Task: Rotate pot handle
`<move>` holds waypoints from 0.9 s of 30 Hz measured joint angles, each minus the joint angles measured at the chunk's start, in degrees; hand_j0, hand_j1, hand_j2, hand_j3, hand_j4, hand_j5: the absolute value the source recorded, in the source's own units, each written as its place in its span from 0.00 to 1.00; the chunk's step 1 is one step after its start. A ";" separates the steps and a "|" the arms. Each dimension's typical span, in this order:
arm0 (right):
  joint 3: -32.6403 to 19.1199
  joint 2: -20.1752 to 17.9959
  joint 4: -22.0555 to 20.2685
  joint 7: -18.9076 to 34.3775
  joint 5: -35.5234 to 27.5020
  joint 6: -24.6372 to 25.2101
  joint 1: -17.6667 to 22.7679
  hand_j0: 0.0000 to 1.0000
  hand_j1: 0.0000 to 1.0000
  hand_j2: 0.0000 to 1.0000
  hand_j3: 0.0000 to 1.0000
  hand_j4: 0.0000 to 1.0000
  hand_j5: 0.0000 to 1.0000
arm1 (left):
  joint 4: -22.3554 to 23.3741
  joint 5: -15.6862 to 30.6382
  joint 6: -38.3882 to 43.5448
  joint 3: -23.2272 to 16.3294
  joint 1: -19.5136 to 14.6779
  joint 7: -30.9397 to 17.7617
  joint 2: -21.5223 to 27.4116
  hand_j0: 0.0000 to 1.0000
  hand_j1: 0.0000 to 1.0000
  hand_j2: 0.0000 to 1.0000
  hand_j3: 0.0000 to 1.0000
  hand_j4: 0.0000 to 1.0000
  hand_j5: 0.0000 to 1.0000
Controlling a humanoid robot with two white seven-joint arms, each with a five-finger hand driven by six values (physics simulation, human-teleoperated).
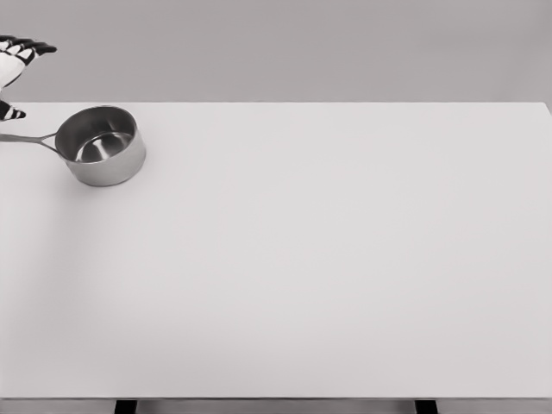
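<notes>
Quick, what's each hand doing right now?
Left hand: open, fingers spread, holding nothing, above the handle of the steel saucepan.
Right hand: not in view.

Silver steel pot [102, 145]; white table [328, 259]; white hand [17, 60], black fingertips; grey backdrop.

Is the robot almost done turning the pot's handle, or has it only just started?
It looks only just started. Nothing looks done yet: the pot stands upright at the table's far left, its handle pointing left toward the picture's edge. In hand: the left hand hovers above the handle's end with fingers spread, holding nothing. Left to do: grasp the handle and swing it round. The right arm is out of view.
</notes>
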 measured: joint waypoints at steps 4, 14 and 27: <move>0.00 0.00 -0.01 0.00 -0.02 0.00 0.00 1.00 1.00 1.00 1.00 1.00 1.00 | -18.58 8.08 0.00 2.76 8.27 -0.49 2.62 1.00 1.00 1.00 1.00 1.00 1.00; 0.06 0.00 -0.01 0.00 -0.04 0.00 0.00 1.00 1.00 1.00 1.00 1.00 1.00 | -36.65 11.42 0.03 17.38 26.73 -0.99 4.14 1.00 1.00 1.00 1.00 1.00 1.00; 0.09 0.00 -0.01 0.00 -0.04 0.00 0.09 1.00 1.00 1.00 1.00 1.00 1.00 | -32.98 8.09 0.01 19.66 29.55 -6.73 0.52 1.00 1.00 1.00 1.00 1.00 1.00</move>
